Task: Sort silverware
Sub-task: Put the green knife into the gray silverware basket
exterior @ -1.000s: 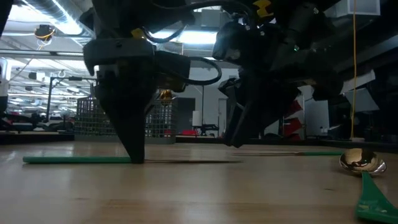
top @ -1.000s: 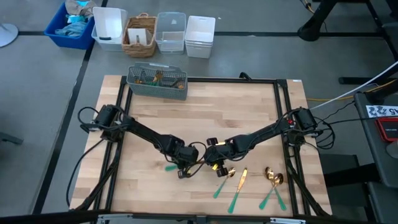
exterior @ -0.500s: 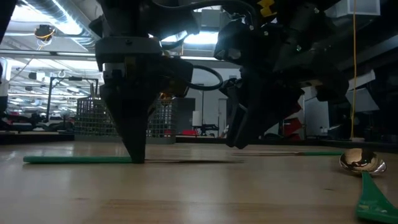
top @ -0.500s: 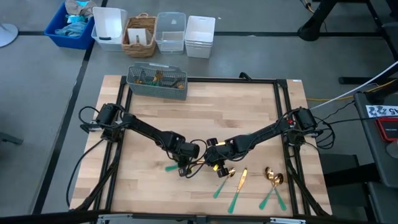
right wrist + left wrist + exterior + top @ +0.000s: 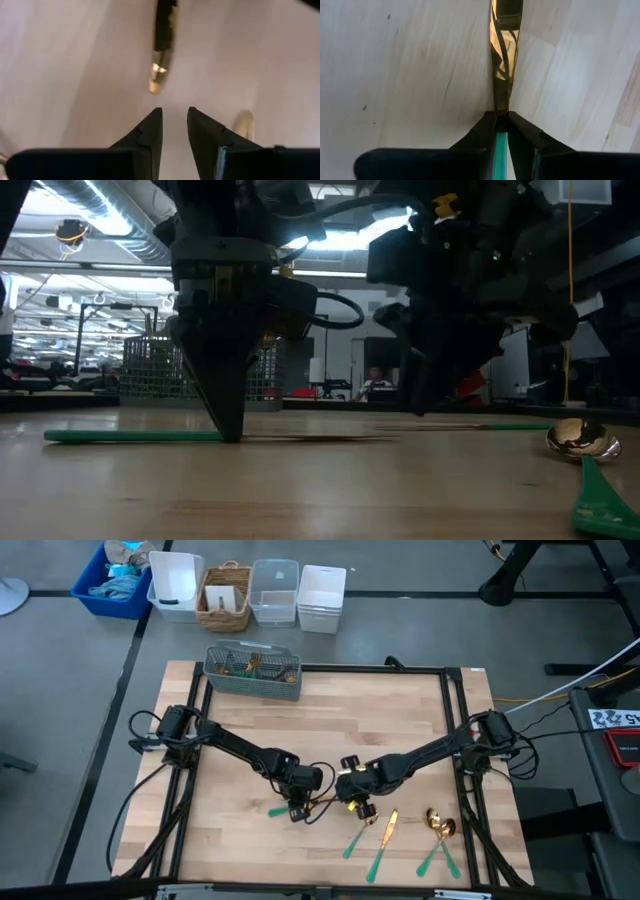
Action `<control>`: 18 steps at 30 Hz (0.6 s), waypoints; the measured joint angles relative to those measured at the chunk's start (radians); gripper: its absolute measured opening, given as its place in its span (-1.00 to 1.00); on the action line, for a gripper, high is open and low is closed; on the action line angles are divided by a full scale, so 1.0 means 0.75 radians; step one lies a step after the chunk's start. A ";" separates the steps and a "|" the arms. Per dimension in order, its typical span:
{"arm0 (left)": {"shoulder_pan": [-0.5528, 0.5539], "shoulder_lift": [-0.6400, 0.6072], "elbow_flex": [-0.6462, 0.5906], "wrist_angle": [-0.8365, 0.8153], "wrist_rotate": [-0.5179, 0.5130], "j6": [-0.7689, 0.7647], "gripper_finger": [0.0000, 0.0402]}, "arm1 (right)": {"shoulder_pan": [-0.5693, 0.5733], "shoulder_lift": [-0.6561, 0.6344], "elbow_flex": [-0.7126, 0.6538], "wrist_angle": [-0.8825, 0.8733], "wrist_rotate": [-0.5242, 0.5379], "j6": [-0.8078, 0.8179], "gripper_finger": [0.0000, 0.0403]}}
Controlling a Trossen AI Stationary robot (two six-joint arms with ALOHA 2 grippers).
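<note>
My left gripper (image 5: 298, 807) stands point-down on the table's near middle, shut on a piece of silverware (image 5: 502, 60) with a slim gold front part and a teal handle (image 5: 277, 810) that runs toward the table's left. In the low view the handle (image 5: 130, 437) lies flat on the wood beside the fingers (image 5: 228, 420). My right gripper (image 5: 362, 804) hovers just to the right of it, narrowly open (image 5: 175, 112), over bare wood, with a gold tip (image 5: 157, 82) ahead of it. More silverware lies near the near edge: one piece (image 5: 354, 839), a knife (image 5: 385, 834) and two spoons (image 5: 437, 832). My left gripper pinches the piece where the teal handle meets the gold part (image 5: 501, 116), between its two fingers. The fingers come from above, pointing down, and stand across the piece. The piece lies flat on the table with its handle (image 5: 130, 437) on the wood.
A grey mesh caddy (image 5: 253, 671) holding several pieces stands at the far left edge; in the low view it (image 5: 150, 370) shows behind the left gripper. Bins and a wicker basket (image 5: 226, 596) sit beyond the table. A spoon bowl (image 5: 581, 442) lies at right in the low view.
My right gripper has drawn away from the left gripper toward the table's right. My left gripper has shifted slightly to the right too, staying shut, and the teal-handled piece has slid with it along the table.
</note>
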 joint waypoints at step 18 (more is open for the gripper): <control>0.000 0.000 0.002 0.007 0.001 0.000 -0.84 | 0.000 -0.414 -0.323 -0.217 0.101 0.159 -0.54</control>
